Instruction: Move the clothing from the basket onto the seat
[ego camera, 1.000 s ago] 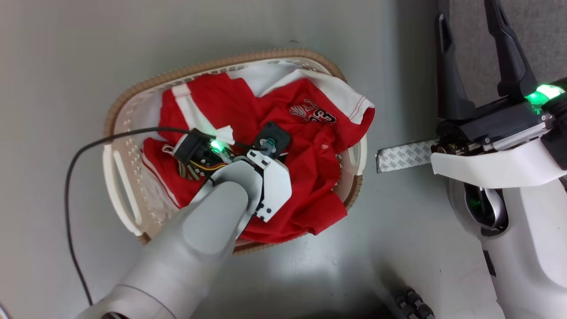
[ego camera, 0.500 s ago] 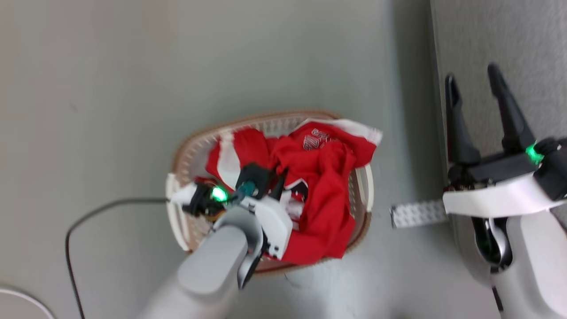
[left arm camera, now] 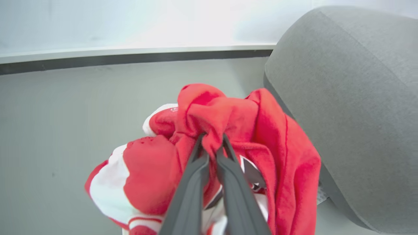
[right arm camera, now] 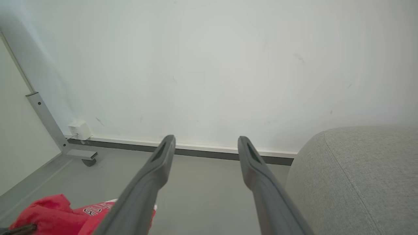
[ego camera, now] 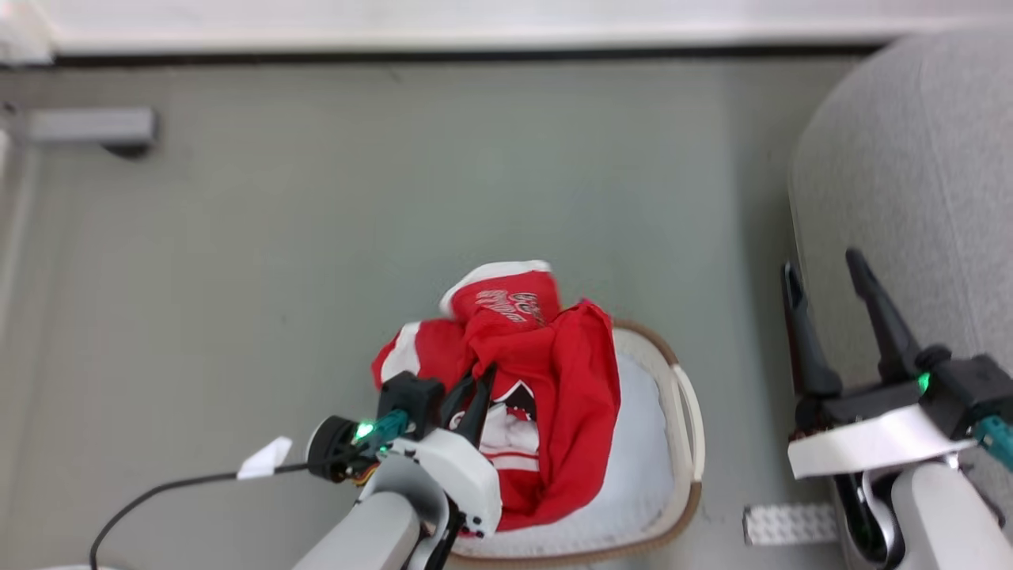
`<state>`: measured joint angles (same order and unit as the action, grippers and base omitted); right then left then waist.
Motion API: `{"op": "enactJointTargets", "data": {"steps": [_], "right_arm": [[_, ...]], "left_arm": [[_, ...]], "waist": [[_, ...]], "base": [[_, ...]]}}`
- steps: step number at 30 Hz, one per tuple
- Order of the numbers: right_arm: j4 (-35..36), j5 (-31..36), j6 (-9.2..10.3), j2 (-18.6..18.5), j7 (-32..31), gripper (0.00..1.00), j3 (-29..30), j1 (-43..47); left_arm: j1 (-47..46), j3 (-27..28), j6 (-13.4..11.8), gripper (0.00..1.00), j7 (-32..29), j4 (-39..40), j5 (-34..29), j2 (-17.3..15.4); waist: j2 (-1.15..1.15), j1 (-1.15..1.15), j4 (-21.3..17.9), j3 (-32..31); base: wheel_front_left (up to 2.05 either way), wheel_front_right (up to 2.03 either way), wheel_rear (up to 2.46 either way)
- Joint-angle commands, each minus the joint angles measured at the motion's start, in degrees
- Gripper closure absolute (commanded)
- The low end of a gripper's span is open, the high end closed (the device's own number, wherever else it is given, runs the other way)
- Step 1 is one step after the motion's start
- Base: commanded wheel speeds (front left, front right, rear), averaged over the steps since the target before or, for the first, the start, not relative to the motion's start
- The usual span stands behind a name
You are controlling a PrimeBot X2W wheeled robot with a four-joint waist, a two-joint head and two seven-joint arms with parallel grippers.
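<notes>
Grey floor [ego camera: 316, 237] lay beneath the basket [ego camera: 687, 412]; my left pincer [left arm camera: 213, 138] clamped the jersey [ego camera: 578, 372] above it, right pincer [ego camera: 821, 263] wide beside the sofa [ego camera: 910, 174] at three o'clock.

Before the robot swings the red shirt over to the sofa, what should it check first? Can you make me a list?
1. Grip: the left gripper is shut on a fold of the jersey. Ok.
2. Jersey free of the basket: its lower end hangs over the basket's inside, and the head view does not show whether it clears the rim. Cannot tell.
3. Only the jersey is picked up: the pale cloth lies in the basket, not in the grip. Ok.
4. The right gripper is open, empty and apart from the jersey. Ok.
5. Landing spot: the part of the sofa in view is bare. Ok.
</notes>
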<state>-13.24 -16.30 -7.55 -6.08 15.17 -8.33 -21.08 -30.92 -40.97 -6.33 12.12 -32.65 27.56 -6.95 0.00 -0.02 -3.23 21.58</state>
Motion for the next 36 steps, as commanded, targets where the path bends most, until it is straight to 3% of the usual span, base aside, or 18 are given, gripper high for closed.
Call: {"op": "enactJointTargets", "data": {"steps": [1,19,27,36], "right_arm": [[-0.4,-0.3,0.12,-0.3,0.0,0.00,0.2,1.1],[-3.9,-0.4,0.12,0.9,0.0,0.00,1.8,12.0],[-4.5,-0.4,0.12,1.6,0.0,0.00,1.4,14.4],[-4.4,-0.1,0.12,1.9,0.0,0.00,0.9,14.2]], "left_arm": [[1.0,0.3,-0.3,1.00,0.0,1.0,0.8,-0.6],[12.3,5.5,-8.8,1.00,-6.9,26.4,4.2,-10.5],[14.7,6.3,-10.7,1.00,-9.6,32.0,4.6,-13.2],[13.8,6.0,-11.5,1.00,-11.3,35.0,4.1,-14.0]], "waist": [[0.00,0.02,1.7,-3.5],[0.00,0.02,0.8,-16.6],[0.00,0.02,-0.7,-20.5],[0.00,0.02,-1.6,-20.9]], "base": [[0.00,0.00,0.00],[0.00,0.00,0.00],[0.00,0.00,0.00],[0.00,0.00,0.00]]}}
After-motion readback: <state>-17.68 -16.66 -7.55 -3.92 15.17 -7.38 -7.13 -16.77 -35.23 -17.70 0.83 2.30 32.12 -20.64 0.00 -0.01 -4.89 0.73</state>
